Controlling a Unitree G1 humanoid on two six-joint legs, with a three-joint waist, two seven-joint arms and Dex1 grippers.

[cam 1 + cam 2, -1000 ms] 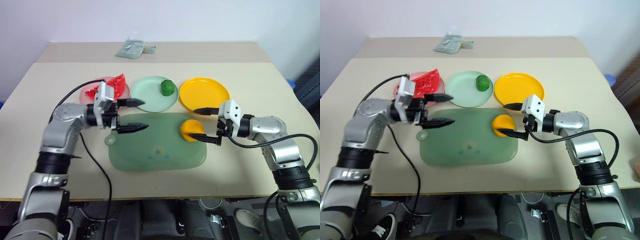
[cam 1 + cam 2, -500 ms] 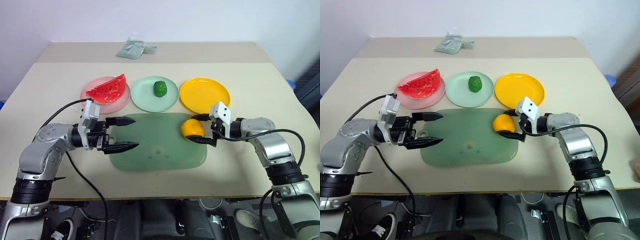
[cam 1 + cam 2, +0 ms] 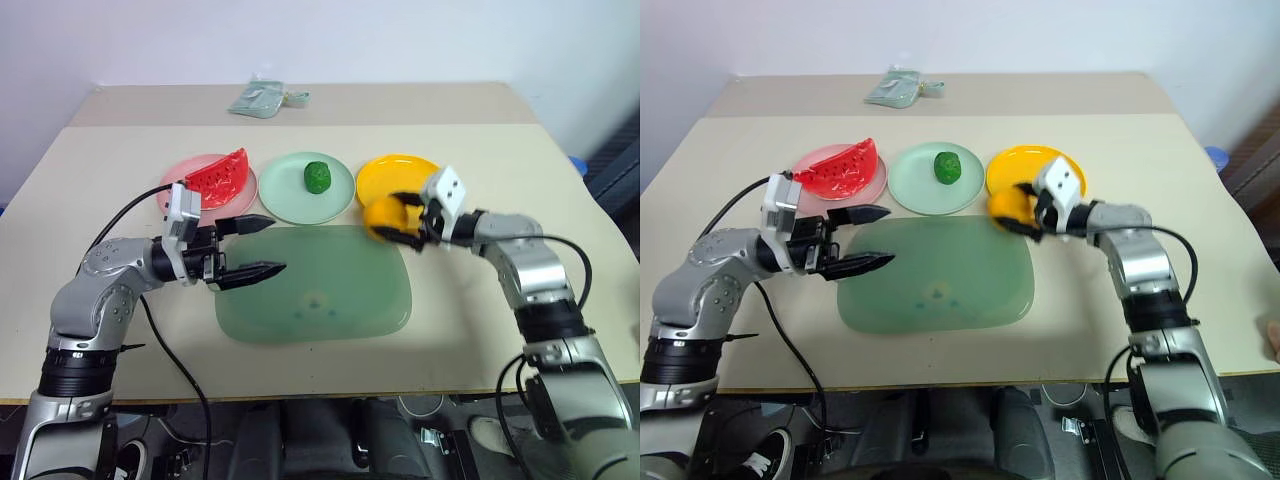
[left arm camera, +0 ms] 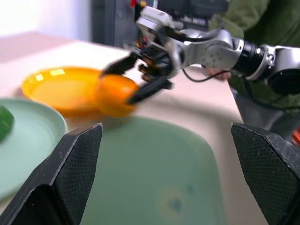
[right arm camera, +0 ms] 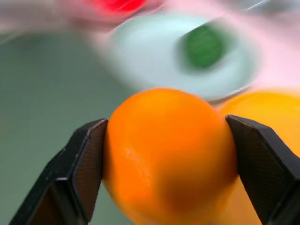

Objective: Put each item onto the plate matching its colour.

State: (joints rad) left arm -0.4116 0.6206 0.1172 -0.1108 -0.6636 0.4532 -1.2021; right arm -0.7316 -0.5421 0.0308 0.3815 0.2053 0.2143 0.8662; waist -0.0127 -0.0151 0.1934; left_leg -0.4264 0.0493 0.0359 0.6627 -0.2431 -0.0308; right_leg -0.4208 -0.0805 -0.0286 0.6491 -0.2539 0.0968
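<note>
Beige tabletop [image 3: 480, 330] against a plain pale wall. Nearest the robot lies a large translucent green board [image 3: 315, 300], bare of items.

Over its left edge hovers the left gripper [image 3: 262, 246], black fingers spread wide, holding nothing, pointing across toward the right; parked out of the way, likely waiting.

At the board's far right corner the right gripper [image 3: 403, 218] is clamped on the orange-yellow toy ball [image 3: 383, 214]; the right wrist view has the ball squeezed between both pads. Ball sits at the near left rim of the bright yellow round plastic plate [image 3: 400, 174], probably lifted off the board and being carried to the matching colour. Cannot tell if it touches the rim. Judged last step: move further over the plate and release.

Beyond the board, a row of three plates. Red watermelon wedge rests on the pink round plate [image 3: 180, 184]; bumpy dark green lump [image 3: 317, 176] sits mid pale mint green plate [image 3: 290, 195]. Both look done.

Nothing blocks the ball's path; mint plate is just beside the yellow one, so a roll-off risk.

Far edge: small grey-green pouch [image 3: 262, 98], not involved.
</note>
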